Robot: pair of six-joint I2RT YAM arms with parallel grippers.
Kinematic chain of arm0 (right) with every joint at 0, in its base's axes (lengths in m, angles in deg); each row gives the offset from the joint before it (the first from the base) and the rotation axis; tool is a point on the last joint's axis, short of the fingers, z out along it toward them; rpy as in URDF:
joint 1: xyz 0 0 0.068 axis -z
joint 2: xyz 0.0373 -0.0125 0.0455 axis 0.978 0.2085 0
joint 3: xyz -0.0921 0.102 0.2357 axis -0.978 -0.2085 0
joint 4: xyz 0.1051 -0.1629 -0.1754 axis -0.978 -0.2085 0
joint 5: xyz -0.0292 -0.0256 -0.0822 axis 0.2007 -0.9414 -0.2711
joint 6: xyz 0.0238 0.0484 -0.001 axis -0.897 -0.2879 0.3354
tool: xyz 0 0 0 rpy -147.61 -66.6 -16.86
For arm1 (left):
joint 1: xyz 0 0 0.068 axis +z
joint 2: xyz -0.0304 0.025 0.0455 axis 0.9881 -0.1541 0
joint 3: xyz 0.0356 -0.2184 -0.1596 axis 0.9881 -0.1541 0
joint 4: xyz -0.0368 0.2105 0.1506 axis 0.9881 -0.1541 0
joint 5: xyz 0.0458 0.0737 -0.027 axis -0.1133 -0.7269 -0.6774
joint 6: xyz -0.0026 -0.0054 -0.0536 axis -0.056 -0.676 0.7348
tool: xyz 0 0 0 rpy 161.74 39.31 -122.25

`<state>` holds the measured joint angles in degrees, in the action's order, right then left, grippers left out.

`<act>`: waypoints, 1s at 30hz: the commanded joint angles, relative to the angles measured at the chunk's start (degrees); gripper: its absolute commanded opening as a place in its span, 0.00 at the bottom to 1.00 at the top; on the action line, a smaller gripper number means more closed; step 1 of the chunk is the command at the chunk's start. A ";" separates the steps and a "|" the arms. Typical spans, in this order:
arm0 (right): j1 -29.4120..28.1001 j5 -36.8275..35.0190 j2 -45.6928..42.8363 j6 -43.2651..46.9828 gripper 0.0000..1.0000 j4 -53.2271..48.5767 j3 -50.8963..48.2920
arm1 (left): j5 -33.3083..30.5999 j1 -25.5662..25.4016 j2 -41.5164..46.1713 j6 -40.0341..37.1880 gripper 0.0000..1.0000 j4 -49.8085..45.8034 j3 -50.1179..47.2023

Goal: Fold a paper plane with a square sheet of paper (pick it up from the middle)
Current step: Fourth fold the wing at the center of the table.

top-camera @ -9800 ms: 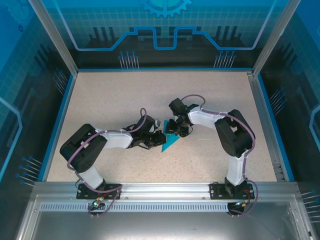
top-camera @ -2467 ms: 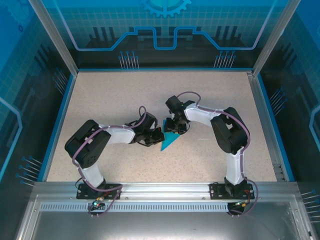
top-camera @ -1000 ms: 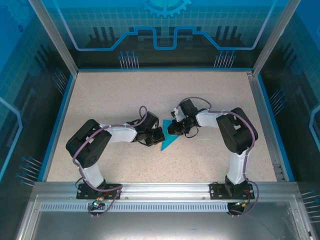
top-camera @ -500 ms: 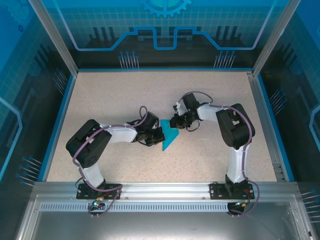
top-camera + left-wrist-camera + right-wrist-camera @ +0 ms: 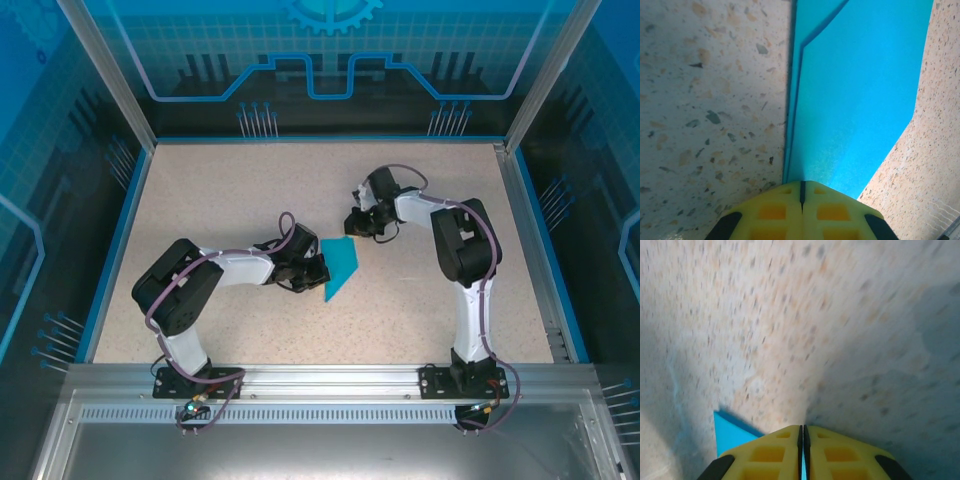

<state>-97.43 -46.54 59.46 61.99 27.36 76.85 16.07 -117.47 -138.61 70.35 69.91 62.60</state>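
Observation:
The teal-blue sheet of paper point(image 5: 340, 265) lies flat mid-table, folded into a layered shape that tapers to a point toward the near side. My left gripper point(image 5: 318, 272) is shut, its tips resting at the sheet's left edge. In the left wrist view its yellow fingertips point(image 5: 801, 182) meet at the paper point(image 5: 855, 100), where a folded-over layer shows. My right gripper point(image 5: 356, 226) is nearly shut just beyond the sheet's far right corner. In the blurred right wrist view its nearly closed tips point(image 5: 801, 427) point at bare table, with a teal corner point(image 5: 732, 435) beside and under them.
The speckled tabletop point(image 5: 220, 190) is ringed by a blue rim point(image 5: 118, 240) and clear enclosure walls. An aluminium rail point(image 5: 330, 385) carries both arm bases at the near edge. Both arms bend in toward the middle.
My right gripper has slid off the paper, moving to the far right beyond its corner. More of the sheet's right side now shows. The left gripper has stayed put.

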 commanded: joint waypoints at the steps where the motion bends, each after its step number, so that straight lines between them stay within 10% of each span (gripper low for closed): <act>1: 1.98 -3.74 -0.68 -0.29 0.12 -0.87 2.36 | -4.75 -0.64 -4.49 -0.90 0.00 -12.74 -3.49; 13: -4.65 2.83 -18.43 -6.73 0.12 8.39 -16.99 | -4.75 -0.66 -4.17 -1.12 0.00 -12.31 -2.22; 30: -9.18 1.57 -9.65 -9.02 0.10 8.90 -19.57 | -3.56 -0.66 -1.40 -3.14 0.00 -12.46 -0.21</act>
<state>-106.17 -43.89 48.24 53.07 37.37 57.16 15.59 -117.74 -138.51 69.54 68.55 63.47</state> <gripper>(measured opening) 0.104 0.050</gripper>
